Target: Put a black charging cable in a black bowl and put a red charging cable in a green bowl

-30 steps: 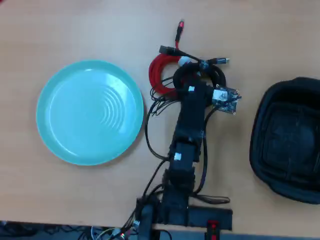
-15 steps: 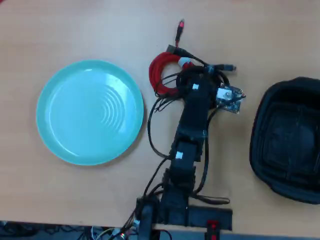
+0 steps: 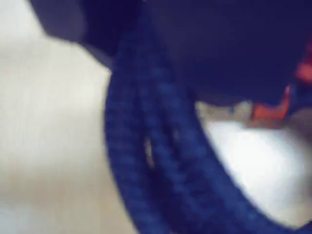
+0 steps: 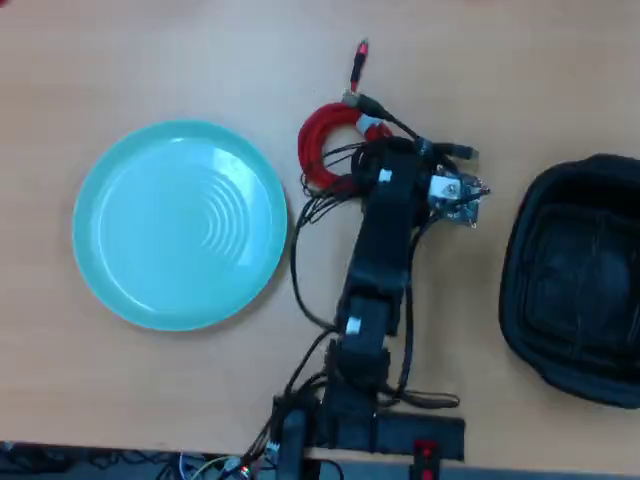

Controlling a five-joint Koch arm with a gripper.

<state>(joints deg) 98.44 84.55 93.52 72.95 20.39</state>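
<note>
Wrist view: a thick dark braided coil, the black cable [image 3: 161, 161], fills the frame, blurred and very close beneath the pincer. A sliver of the red cable [image 3: 273, 109] shows at the right edge. Pale table [image 3: 48, 146] lies to the left. The pincer's tips are not distinguishable here.

Overhead view: the arm reaches up the table [image 4: 150, 400] from the bottom edge. The pincer [image 4: 395, 160] sits over the black cable [image 4: 445, 150], whose plug ends stick out to its right and upper left. Whether the jaws are spread or pinching the cable cannot be told; the arm covers them. The red cable [image 4: 325, 140] lies just left of the pincer, touching or overlapping the black coil. The green bowl [image 4: 180, 225] is well to the pincer's left, the black bowl [image 4: 575, 290] well to its right; both are empty.

Over the last second the wrist has drifted slightly right and the black plugs have shifted with it. That suggests the black coil is being dragged or lifted toward the black bowl, though a grasp is unconfirmed.
</note>
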